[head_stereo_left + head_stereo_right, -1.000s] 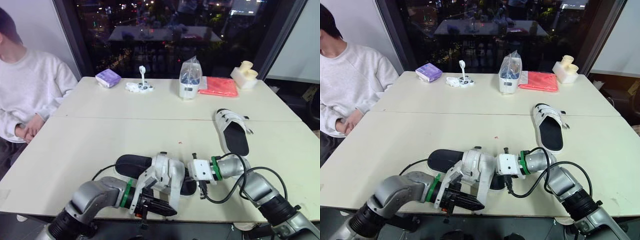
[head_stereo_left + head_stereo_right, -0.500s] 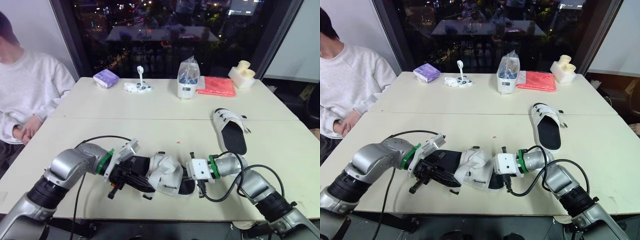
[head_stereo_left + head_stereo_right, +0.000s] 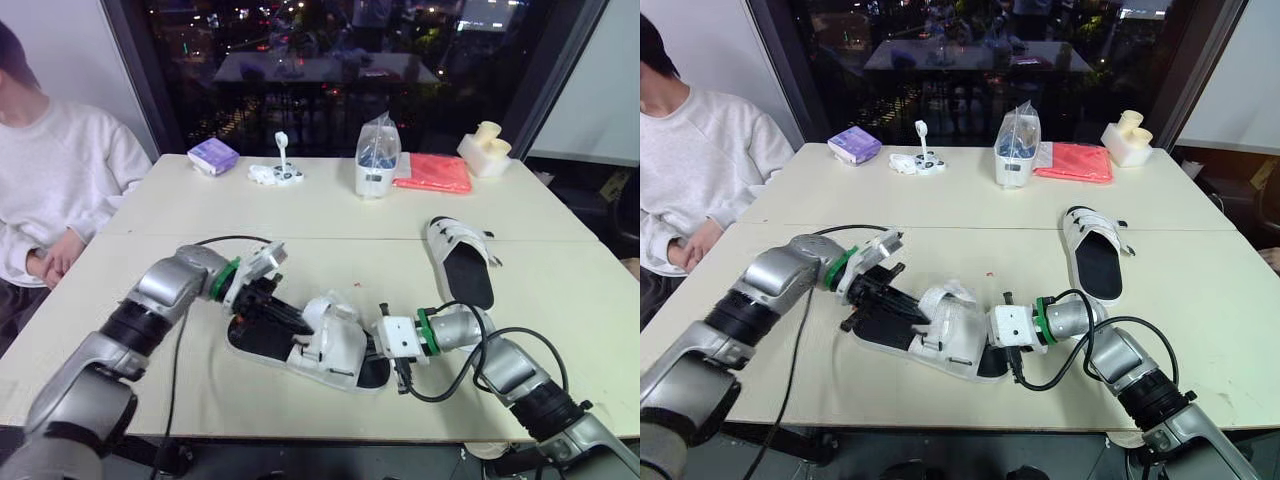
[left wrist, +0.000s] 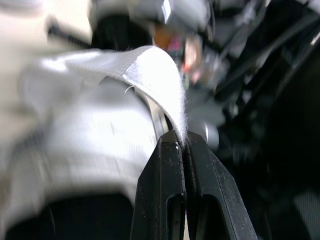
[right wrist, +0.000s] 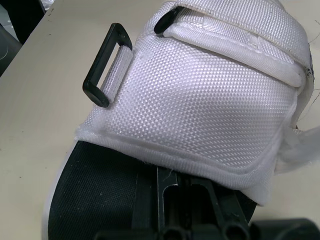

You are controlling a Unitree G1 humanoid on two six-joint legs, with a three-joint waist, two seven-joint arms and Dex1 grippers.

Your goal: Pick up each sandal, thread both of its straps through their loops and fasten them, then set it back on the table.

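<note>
A white sandal with a black sole (image 3: 335, 352) lies near the table's front edge. My left gripper (image 3: 300, 321) reaches over its heel end and is shut on a loose white strap (image 4: 150, 70), pinched between the fingertips (image 4: 172, 150). My right gripper (image 3: 377, 346) is at the sandal's toe end, shut, resting against the sole. In the right wrist view the white upper (image 5: 200, 100) has an empty black loop (image 5: 107, 65) on its side and one strap lying across it. A second sandal (image 3: 462, 262) lies flat at the right, with straps across it.
A person in a white sweatshirt (image 3: 55, 170) sits at the table's left side. Along the far edge stand a purple pack (image 3: 215, 155), a small white object (image 3: 280, 172), a bagged container (image 3: 379, 157), a red cloth (image 3: 435, 172) and a cream object (image 3: 487, 148).
My left gripper moved from the table's front edge away from me, around the sandal's heel, drawing the strap with it. The sandal stayed flat. The right gripper stayed.
</note>
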